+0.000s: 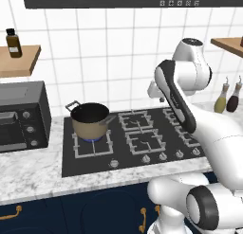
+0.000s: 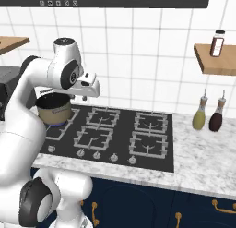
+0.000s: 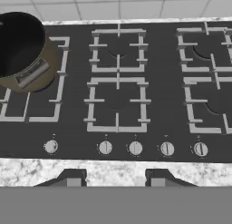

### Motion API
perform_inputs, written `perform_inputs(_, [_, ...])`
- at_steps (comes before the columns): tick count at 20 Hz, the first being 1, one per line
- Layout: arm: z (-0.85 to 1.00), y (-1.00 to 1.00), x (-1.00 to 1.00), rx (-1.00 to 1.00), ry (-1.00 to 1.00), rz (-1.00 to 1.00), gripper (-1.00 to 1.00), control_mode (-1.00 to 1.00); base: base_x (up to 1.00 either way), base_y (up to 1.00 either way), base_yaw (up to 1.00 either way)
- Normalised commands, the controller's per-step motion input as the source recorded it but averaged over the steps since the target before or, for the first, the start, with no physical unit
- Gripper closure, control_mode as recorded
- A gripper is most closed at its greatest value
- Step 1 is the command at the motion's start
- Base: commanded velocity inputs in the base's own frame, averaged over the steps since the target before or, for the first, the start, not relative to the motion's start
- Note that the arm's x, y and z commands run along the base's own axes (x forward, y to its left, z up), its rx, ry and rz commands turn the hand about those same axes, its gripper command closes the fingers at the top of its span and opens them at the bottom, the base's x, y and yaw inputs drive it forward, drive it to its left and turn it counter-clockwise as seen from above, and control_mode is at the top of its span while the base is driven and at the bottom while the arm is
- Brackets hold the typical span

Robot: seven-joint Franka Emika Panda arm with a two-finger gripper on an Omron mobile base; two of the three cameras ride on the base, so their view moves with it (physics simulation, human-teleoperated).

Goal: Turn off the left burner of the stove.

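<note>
While parted and holding nothing, jaws of the gripper point(image 3: 115, 177) hang above the marble counter point(image 3: 118, 171) edge, just before the knob row. Nearest ahead: five silver knobs, the leftmost knob point(image 3: 50, 147) set apart from the other four. Beyond, on the stove point(image 1: 137, 143), the left burner point(image 1: 92, 144) lit with blue flame under a tan pot point(image 1: 89, 120), dark inside, handles at both sides. To the right, four smaller grates in pairs. Farther out: a black countertop oven point(image 1: 21, 117) at far left, two bottles point(image 2: 208, 114) on the counter at right, wooden shelves with a jar each.
</note>
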Motion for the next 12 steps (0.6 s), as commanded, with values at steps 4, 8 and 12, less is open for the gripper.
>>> perform_inputs(4, [-0.02,0.13,-0.53,-0.03,-0.11,0.1,-1.0,-1.0,0.0,0.0,0.0])
perform_inputs(8, [-0.45,0.94,-0.94,-0.12,-0.19,0.4,-1.0,-1.0,0.0,0.0,0.0])
perform_inputs(12, [-0.78,1.0,-0.64,-0.1,-0.02,0.52,-1.0,-1.0,0.0,0.0,0.0])
